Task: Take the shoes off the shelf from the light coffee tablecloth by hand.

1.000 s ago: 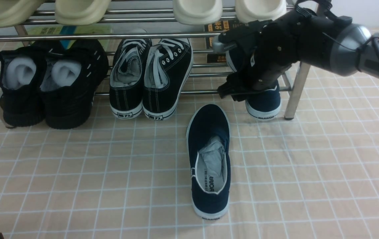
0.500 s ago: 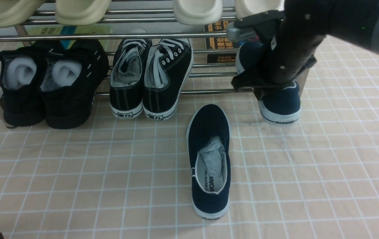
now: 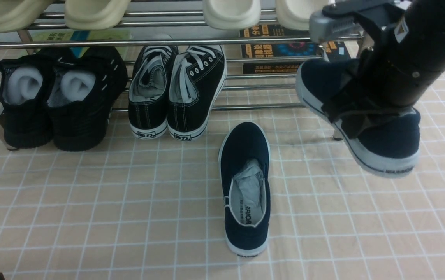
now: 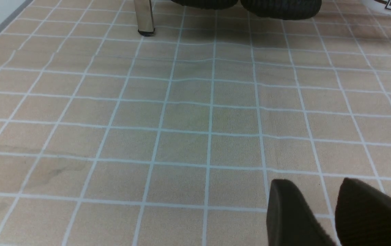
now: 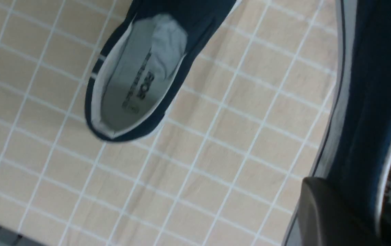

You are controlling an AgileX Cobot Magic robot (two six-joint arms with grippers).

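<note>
My right hand (image 3: 356,118) is pressed together on the side wall of the navy shoe (image 3: 386,144), one finger inside the opening and one outside against the canvas. It hangs in the air at 2 o'clock from its mate (image 3: 245,186), which lies flat on the tablecloth (image 3: 90,202) with its heel toward me. The held shoe is clear of the shelf (image 3: 129,42) and tilted, toe up toward 10 o'clock, heel down toward 4 o'clock. My forearm comes in steeply from 1 o'clock, wrist bent down over the shoe. To finish this well, I judge I should bring it toward 7 o'clock, level the sole before it meets the cloth, and set it just beside its mate, parallel and not touching. A one-wall pinch may let the shoe swing or slip, so I would go slowly and let go only once the sole rests flat. My left hand (image 4: 318,198) hovers low over bare cloth, fingers spread and holding nothing.
</note>
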